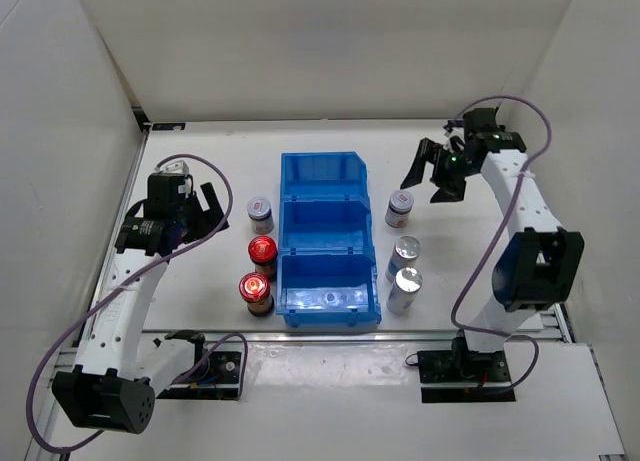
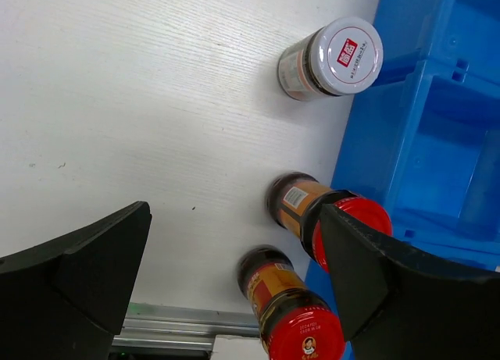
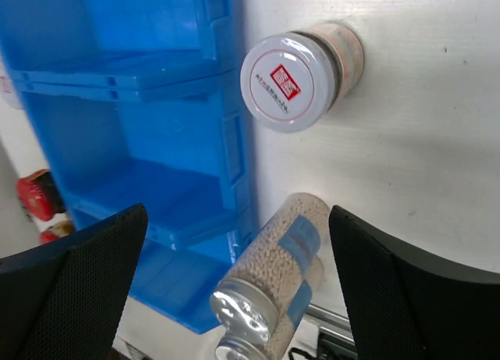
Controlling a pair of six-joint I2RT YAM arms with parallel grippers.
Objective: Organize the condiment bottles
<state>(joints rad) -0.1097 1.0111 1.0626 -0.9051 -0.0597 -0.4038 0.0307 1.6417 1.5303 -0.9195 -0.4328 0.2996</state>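
The bin [image 1: 322,161] is bright blue and the tabletop [image 1: 200,151] is white. The far red-capped bottle [image 1: 262,249] and the near red-capped bottle [image 1: 255,289] are dark brown, with orange labels and shiny red caps. The left white bottle [image 1: 260,213] and the right white bottle [image 1: 399,209] have light grey lids with a red square and a thin red ring. The far silver-capped bottle [image 1: 405,251] and the near silver-capped bottle [image 1: 405,286] have shiny silver caps. One shows a blue label and pale tan grains. The left end effector [image 1: 215,213] and the right end effector [image 1: 432,181] are black.

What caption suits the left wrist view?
Open left gripper framing two red-capped dark bottles, one grey-lidded white bottle, beside blue bin.
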